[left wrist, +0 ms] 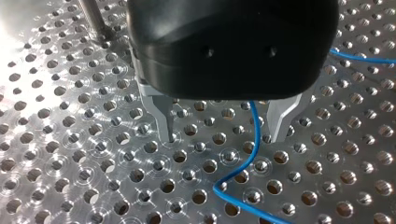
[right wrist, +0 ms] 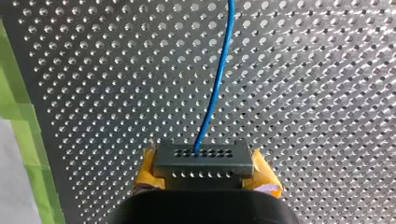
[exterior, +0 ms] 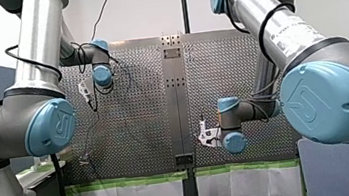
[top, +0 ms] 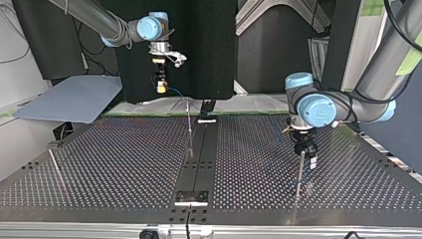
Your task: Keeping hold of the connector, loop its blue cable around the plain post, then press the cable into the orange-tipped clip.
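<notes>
Two sets of fingers are reported. My right fingers (right wrist: 148, 171), yellow-padded, are clamped on the dark grey rectangular connector (right wrist: 203, 158). They hold it raised over the far side of the perforated metal counter (right wrist: 303, 93), at the top view's left.

The connector's long axis runs across the grip, from pad to pad. Its holed face points ahead, away from the wrist, and the thin blue cable (right wrist: 215, 93) leaves that face straight ahead.

My left fingers (left wrist: 164, 116), bare metal, stand parted and low over the counter. The cable runs between them and appears to touch neither. A plain metal post (left wrist: 93, 21) stands just beside them.

Judgement: the looping step is in hand and not done, as no cable wraps the post. The next move calls for carrying the connector around that post with the grip kept firm and the slack managed. I cannot make out the orange-tipped clip in any view.
</notes>
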`<action>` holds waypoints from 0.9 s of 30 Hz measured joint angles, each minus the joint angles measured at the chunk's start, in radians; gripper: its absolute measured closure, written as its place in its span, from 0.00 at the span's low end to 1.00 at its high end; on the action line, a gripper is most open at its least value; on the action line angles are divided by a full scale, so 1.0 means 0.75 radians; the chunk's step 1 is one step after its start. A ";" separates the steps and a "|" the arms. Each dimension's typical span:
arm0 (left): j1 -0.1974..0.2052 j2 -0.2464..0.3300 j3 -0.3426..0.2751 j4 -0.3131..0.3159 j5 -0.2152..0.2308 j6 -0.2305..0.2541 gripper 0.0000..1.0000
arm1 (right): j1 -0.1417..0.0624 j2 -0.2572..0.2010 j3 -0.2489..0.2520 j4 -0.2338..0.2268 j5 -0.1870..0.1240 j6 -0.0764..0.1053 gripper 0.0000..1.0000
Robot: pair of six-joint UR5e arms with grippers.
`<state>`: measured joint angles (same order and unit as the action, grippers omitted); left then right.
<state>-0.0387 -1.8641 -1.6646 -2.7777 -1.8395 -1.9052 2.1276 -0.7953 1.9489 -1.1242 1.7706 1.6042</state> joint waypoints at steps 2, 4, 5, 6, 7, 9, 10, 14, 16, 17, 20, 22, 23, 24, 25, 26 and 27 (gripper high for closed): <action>0.000 0.000 0.000 0.000 -0.004 0.000 0.00 | -0.002 0.021 0.000 -0.015 0.000 -0.006 1.00; 0.000 0.000 0.000 0.000 -0.008 0.001 0.00 | -0.004 0.041 0.000 -0.031 0.000 -0.010 1.00; 0.000 0.000 0.000 0.000 -0.009 0.001 0.00 | -0.005 0.055 0.000 -0.041 0.000 -0.011 1.00; 0.000 0.000 0.000 0.000 -0.009 0.001 0.00 | -0.006 0.066 -0.001 -0.048 0.000 -0.011 1.00; 0.000 0.000 0.000 0.000 -0.010 0.002 0.00 | -0.007 0.078 -0.001 -0.054 -0.001 -0.011 1.00; 0.000 0.000 0.000 -0.001 -0.010 0.002 0.00 | -0.009 0.101 -0.001 -0.064 -0.001 -0.012 1.00; 0.000 0.000 0.000 -0.001 -0.010 0.002 0.00 | -0.009 0.107 -0.001 -0.067 -0.002 -0.012 1.00; 0.000 0.001 0.000 -0.003 -0.011 0.002 0.00 | -0.016 0.120 -0.002 -0.073 -0.009 -0.012 1.00; 0.000 0.000 0.000 -0.006 -0.011 0.002 0.00 | -0.020 0.121 -0.002 -0.075 -0.015 -0.012 1.00; 0.000 0.000 0.000 -0.008 -0.011 0.002 0.00 | -0.023 0.122 -0.002 -0.075 -0.020 -0.012 1.00; 0.001 0.000 0.000 -0.026 -0.017 -0.005 0.00 | -0.027 0.122 -0.002 -0.076 -0.027 -0.012 1.00; 0.003 0.001 0.000 -0.044 -0.021 -0.023 0.00 | -0.028 0.122 -0.002 -0.076 -0.030 -0.012 1.00; 0.004 0.001 0.000 -0.051 -0.022 -0.033 0.00 | -0.029 0.122 -0.002 -0.076 -0.031 -0.013 1.00; 0.005 0.001 0.000 -0.057 -0.021 -0.044 0.00 | -0.029 0.122 -0.002 -0.076 -0.032 -0.013 1.00; 0.006 0.001 0.000 -0.065 -0.021 -0.060 0.00 | -0.029 0.122 -0.002 -0.076 -0.032 -0.014 1.00; 0.008 0.001 -0.001 -0.071 -0.021 -0.072 0.00 | -0.029 0.122 -0.002 -0.076 -0.032 -0.015 1.00; 0.010 0.001 -0.001 -0.078 -0.021 -0.083 0.00 | -0.029 0.122 -0.002 -0.076 -0.033 -0.016 1.00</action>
<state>-0.0310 -1.8631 -1.6651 -2.8362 -1.8551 -1.9676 2.1057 -0.7036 1.9475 -1.1811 1.7462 1.5924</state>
